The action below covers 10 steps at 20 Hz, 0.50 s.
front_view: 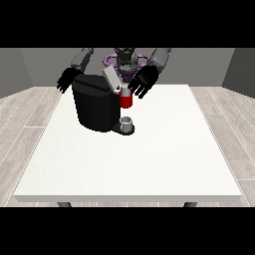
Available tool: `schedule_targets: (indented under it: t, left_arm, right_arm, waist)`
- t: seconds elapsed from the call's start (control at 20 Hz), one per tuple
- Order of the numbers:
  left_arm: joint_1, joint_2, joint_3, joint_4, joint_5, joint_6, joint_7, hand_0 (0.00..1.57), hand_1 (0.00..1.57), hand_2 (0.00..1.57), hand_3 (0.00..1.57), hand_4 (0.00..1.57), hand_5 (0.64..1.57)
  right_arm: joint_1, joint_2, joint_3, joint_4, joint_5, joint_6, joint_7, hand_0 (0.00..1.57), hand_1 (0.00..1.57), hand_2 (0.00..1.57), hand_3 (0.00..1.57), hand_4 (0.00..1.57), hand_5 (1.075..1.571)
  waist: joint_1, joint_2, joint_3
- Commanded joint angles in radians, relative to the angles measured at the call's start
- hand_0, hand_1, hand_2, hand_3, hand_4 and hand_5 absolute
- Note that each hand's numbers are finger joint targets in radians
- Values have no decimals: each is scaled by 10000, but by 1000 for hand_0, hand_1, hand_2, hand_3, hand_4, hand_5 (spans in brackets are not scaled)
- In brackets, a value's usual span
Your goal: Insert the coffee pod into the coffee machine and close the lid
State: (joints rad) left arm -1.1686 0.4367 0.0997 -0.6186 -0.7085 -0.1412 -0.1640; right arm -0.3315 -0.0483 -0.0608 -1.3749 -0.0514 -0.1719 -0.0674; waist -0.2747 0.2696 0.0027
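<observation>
Black coffee machine (95, 107) upper left of centre on the white tabletop (149, 159), grey lid (110, 78) tilted up, red pod holder (125, 101) above a small cup (127, 122). Pod itself not discernible. Hand at right (143, 81) over the holder, fingers spread apart; hand at left (66, 78) behind the machine, fingers apart too

coffee machine (94, 107) blocks table (149, 164) rear-left; front, right open.
</observation>
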Motion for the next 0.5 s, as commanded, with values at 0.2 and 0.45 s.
schedule_targets:
  t: [0.2, 0.45]
  left_arm:
    - [-333, 89, -382, 82, -442, -722, 386, 0, 0, 0, 0, 0, 1571]
    - [82, -14, -489, -85, -574, -644, 61, 0, 0, 0, 0, 0, 1571]
  right_arm:
    - [170, 48, -35, 524, 17, 112, -567, 0, 0, 0, 0, 413, 1571]
    - [192, -406, -467, 663, -99, 184, -473, 0, 0, 0, 0, 360, 1571]
  waist:
    - [-64, -6, -21]
    - [166, -290, -23]
